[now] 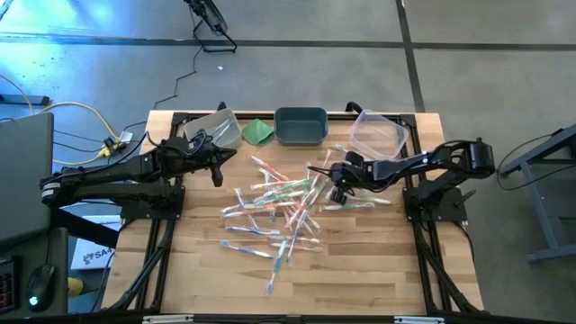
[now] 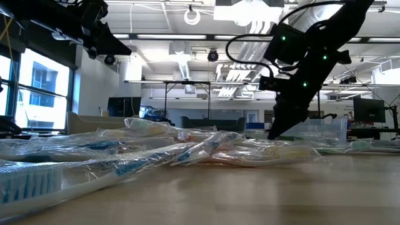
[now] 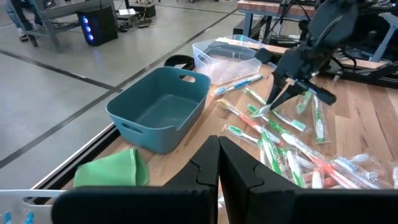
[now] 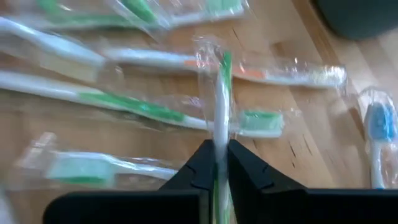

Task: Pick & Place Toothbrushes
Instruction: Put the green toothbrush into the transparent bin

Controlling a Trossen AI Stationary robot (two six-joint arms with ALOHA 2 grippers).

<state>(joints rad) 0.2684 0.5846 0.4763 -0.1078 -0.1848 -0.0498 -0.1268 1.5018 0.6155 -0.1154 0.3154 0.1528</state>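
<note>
The toothbrushes [image 1: 279, 211] lie scattered on the tabletop [image 1: 360, 270]. The right hand [image 4: 219, 163] is clamped on one green toothbrush [image 4: 221, 106], whose long axis runs straight ahead between its fingers. The left hand [image 3: 219, 171], fingers together, hovers near the teal bin [image 3: 158, 106].

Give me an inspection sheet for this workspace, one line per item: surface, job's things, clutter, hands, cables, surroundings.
Surface: wooden table, bare at the near end.
Job's things: wrapped toothbrushes scattered mid-table; teal bin empty; two clear bins at the far edge, one on each side of it.
Clutter: folded green cloth beside the teal bin.
Hands: right hand shut on a green toothbrush at the pile; left hand shut, raised near the far-left clear bin.
Cables: yellow cable on the floor, left.
Surroundings: open workshop, desks, monitors.
</note>
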